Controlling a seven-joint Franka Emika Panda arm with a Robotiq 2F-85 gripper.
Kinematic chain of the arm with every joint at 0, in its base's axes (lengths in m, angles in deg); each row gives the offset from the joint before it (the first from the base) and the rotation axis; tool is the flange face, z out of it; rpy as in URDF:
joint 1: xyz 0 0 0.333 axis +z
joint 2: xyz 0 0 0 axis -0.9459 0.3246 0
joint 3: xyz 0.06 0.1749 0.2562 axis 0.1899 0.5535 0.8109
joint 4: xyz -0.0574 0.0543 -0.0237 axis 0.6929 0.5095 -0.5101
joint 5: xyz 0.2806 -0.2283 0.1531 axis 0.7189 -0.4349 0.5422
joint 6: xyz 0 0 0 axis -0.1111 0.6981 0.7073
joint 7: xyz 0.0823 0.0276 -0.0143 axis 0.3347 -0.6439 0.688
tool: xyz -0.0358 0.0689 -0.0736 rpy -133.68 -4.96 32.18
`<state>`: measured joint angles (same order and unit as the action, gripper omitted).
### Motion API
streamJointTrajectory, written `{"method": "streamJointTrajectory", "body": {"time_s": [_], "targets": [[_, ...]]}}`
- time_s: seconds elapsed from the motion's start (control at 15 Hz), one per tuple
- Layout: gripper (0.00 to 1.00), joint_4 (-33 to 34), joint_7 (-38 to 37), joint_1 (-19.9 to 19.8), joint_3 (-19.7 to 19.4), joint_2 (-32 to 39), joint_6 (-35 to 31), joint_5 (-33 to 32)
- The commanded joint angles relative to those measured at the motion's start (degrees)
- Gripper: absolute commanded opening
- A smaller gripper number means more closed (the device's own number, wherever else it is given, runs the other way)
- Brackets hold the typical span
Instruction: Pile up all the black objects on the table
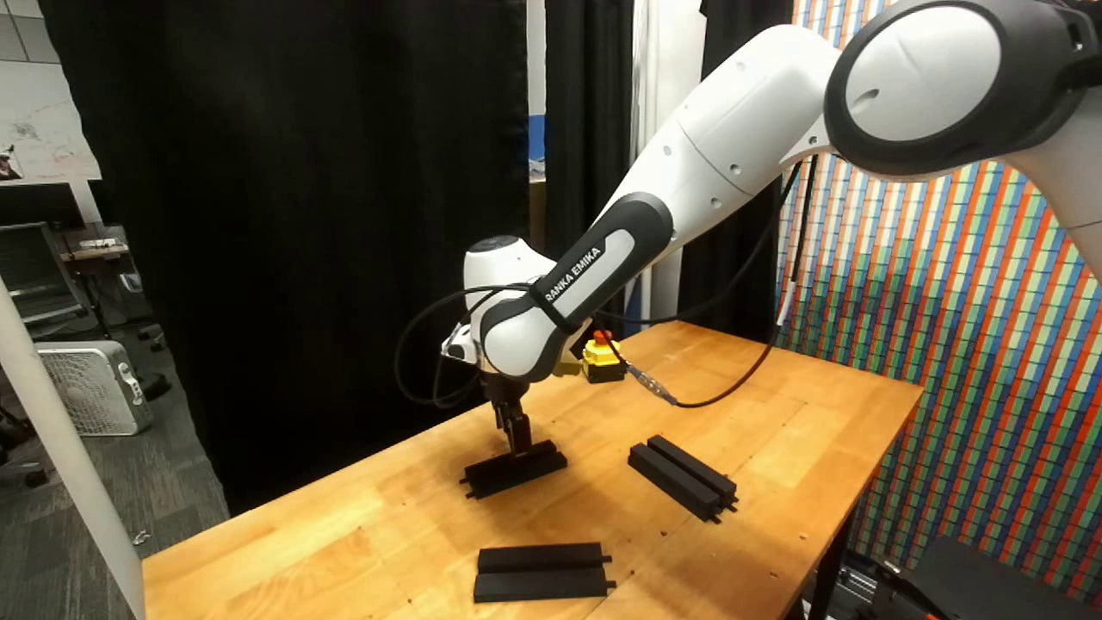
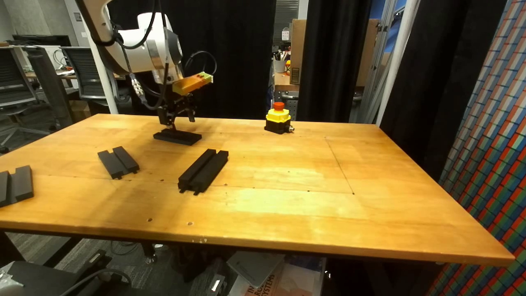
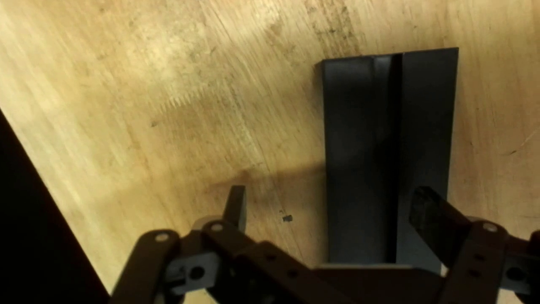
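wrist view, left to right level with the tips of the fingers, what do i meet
Black area at the left edge, tip of one of the fingers, small dark mark on the table, ridged black plate.

Plate [image 3: 358,126], black, grooved lengthwise; on table [image 3: 168,139].
Gripper [image 3: 330,191], fingers [image 3: 237,204] apart: one above bare table, one above plate.

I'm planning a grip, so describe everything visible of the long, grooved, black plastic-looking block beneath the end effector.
In an exterior view, the long, grooved, black plastic-looking block shows two small prongs at one end. Both exterior views show it flat on the light-brown wooden table, toward its far edge. The wrist view shows its plain opposite end, two raised strips flanking the groove, and the open end effector overlapping the right strip; I can't tell whether they touch.
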<state>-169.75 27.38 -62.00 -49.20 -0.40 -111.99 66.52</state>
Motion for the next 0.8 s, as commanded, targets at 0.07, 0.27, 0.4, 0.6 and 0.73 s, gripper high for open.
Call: {"method": "streamJointTrajectory", "body": {"time_s": [0.07,0.27,0.4,0.6,0.73], "targets": [[1.00,-0.4,0.4,0.3,0.6,-1.3,1.6,0.9],[1.00,-1.1,0.4,0.3,0.8,-1.5,1.3,0.9],[1.00,-1.1,0.2,0.3,0.9,-1.5,2.3,1.3],[1.00,-1.5,0.3,0.1,1.0,-1.4,2.5,1.5],[1.00,-1.5,0.7,-0.2,1.2,-1.1,2.7,1.9]]}}
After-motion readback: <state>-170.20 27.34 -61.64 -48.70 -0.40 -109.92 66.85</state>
